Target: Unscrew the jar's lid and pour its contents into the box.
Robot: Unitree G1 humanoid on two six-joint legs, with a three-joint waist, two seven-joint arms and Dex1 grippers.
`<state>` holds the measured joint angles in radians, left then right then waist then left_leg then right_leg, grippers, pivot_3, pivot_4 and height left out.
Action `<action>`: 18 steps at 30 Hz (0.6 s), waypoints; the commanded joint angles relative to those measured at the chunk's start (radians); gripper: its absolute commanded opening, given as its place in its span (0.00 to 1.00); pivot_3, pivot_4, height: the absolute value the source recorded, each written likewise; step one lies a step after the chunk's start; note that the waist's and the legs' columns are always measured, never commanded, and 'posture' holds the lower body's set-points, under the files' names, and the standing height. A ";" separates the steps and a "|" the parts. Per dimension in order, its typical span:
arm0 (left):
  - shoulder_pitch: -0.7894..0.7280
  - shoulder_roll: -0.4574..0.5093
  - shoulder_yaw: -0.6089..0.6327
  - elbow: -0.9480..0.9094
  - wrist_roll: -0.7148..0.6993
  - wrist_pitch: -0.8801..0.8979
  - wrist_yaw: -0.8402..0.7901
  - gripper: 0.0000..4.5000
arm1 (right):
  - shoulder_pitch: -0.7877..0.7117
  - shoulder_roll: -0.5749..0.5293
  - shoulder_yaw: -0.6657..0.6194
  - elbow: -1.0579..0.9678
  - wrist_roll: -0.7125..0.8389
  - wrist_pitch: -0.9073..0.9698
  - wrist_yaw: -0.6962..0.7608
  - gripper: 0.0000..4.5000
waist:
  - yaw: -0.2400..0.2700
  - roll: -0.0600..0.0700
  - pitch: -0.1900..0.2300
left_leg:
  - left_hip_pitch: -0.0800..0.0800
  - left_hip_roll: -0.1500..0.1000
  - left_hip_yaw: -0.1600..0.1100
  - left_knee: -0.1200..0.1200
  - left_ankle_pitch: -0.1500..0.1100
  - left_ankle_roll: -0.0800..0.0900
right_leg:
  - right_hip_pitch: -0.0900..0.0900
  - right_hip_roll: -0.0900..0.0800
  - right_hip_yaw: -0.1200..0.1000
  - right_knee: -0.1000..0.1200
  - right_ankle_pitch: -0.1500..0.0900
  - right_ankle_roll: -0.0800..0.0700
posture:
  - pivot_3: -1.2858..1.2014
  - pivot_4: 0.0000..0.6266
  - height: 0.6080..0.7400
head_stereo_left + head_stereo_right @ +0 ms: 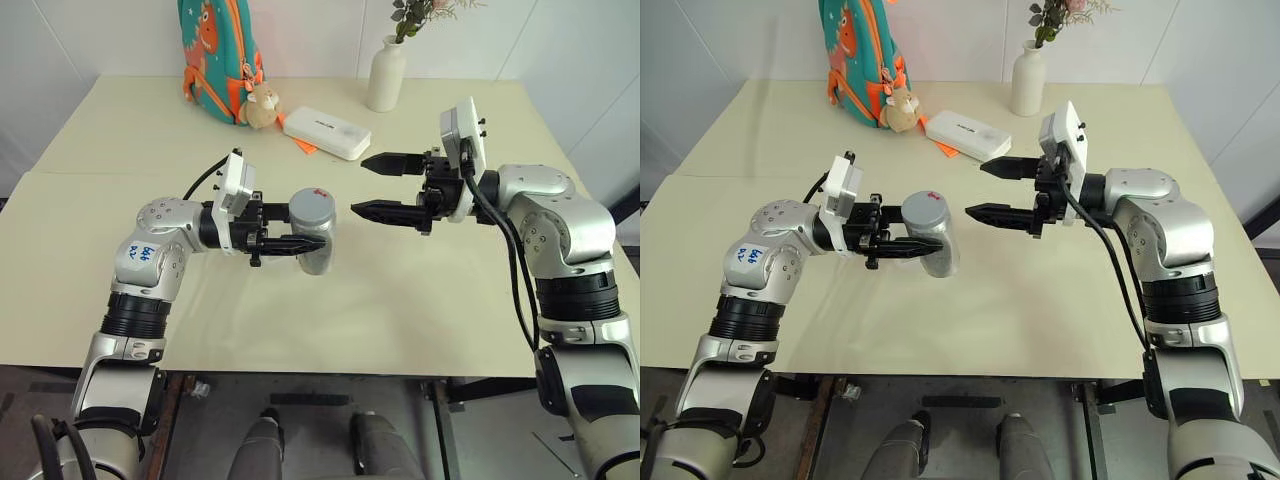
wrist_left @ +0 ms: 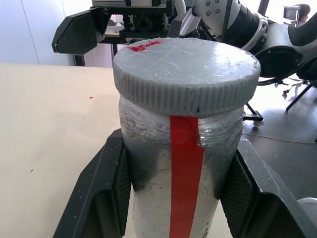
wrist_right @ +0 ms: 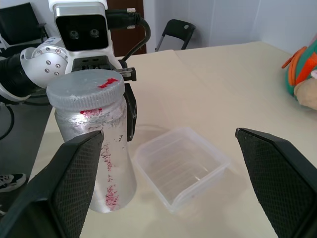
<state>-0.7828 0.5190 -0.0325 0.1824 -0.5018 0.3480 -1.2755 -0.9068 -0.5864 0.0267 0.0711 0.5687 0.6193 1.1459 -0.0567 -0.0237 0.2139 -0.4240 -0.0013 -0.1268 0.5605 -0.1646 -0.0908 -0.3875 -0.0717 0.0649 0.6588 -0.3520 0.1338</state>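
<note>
Grey lid point(image 1: 311, 205) still on the jar point(image 1: 316, 240), mid-frame in head view, clamped at its body by left end effector point(image 1: 300, 243). Right end effector point(image 1: 372, 185) gapes wide, empty, just right of the lid. Clear box point(image 3: 181, 166) sits on the counter point(image 1: 120, 240) beside the jar. Risk: jar may twist in the clamp when the lid turns. Pale cream counter; backpack point(image 1: 215, 55), white vase point(image 1: 386, 75) along top of frame

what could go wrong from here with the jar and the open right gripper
The lid is on the jar, which the left gripper holds above the table; twisting the lid might turn the jar in that grip or knock it loose. The right gripper stands open, apart from the lid, so it may close off-centre. The box is light and may slide.
</note>
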 commanded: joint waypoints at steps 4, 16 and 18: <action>-0.024 0.006 0.013 -0.023 0.003 -0.017 -0.002 0.44 | -0.016 0.049 -0.019 -0.143 0.107 0.076 -0.017 1.00 | 0.001 0.000 0.000 | 0.000 0.000 0.000 0.000 0.000 0.000 | 0.000 0.000 0.000 0.000 0.000 0.000 | 0.52 0.24 1.00; -0.032 -0.018 0.005 -0.022 0.009 -0.016 0.002 0.44 | -0.074 0.172 0.132 -0.138 -0.017 0.049 -0.107 1.00 | 0.003 0.000 0.000 | 0.000 0.000 0.000 0.001 0.000 0.000 | 0.000 0.000 0.000 0.001 0.000 0.000 | 0.52 0.24 1.00; -0.031 -0.020 0.005 -0.023 0.010 -0.016 0.001 0.44 | -0.085 0.187 0.135 -0.120 -0.034 0.040 -0.116 1.00 | 0.001 0.000 0.000 | 0.000 0.000 0.000 0.001 0.000 0.000 | -0.001 0.000 0.000 0.001 0.000 0.000 | 0.52 0.24 1.00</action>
<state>-0.7856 0.4979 -0.0342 0.1835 -0.4875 0.3465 -1.2735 -0.9654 -0.4056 0.1740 -0.0389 0.5457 0.6848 1.0403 -0.0554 -0.0237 0.2139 -0.4244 -0.0016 -0.1272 0.5612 -0.1645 -0.0910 -0.3884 -0.0717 0.0649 0.6603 -0.3520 0.1337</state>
